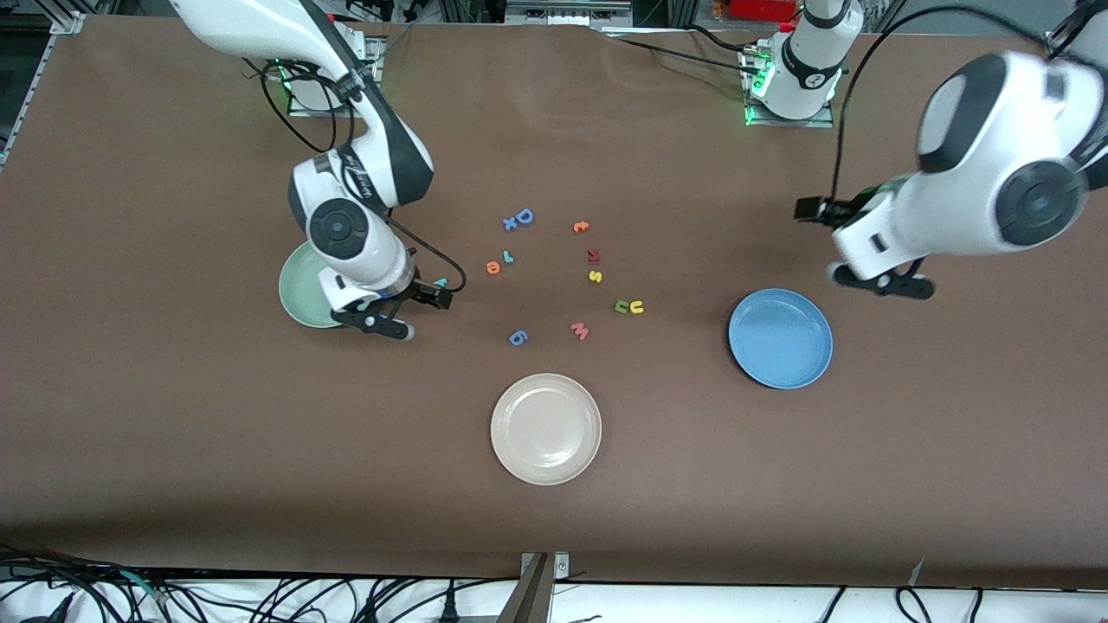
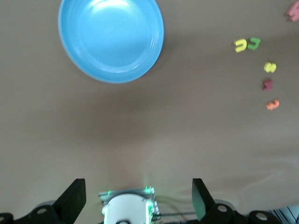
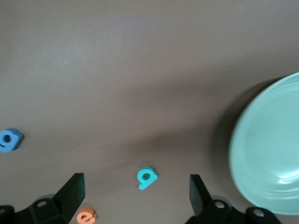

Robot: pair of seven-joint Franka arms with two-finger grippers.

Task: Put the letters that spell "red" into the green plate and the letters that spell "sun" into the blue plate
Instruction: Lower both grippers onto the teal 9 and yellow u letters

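Readable foam letters, mid-table cluster: blue capital D [image 1: 524, 216] with a small blue x [image 1: 510, 224] touching it, farthest from the front camera; teal-green r [image 1: 508, 257] just beside orange e [image 1: 493, 268]; another orange letter [image 1: 581, 228] I can't read; dark red letter [image 1: 593, 256] directly above yellow s [image 1: 595, 277]; olive n [image 1: 621, 306] touching yellow u [image 1: 636, 307]; pink w [image 1: 579, 330] and blue g-shaped letter [image 1: 518, 337] nearest the camera. Teal d [image 3: 146, 178] lies apart from the cluster toward the right arm's end, between the right gripper's finger lines in its wrist view, near the green plate [image 1: 299, 294]. Green plate is partly covered by the right arm in the front view, nothing seen in it. Blue plate [image 1: 781, 337] sits toward the left arm's end, nothing in it. Cream-white plate [image 1: 546, 427] is nearest the camera, plain. Right gripper [image 1: 381, 322] is over the table at the green plate's edge, jaws wide, holding nothing. Left gripper [image 1: 883, 281] is over bare table beside the blue plate, jaws wide, holding nothing. Wide open brown tabletop [image 1: 173, 433] around all plates; the table edges are well clear of everything.
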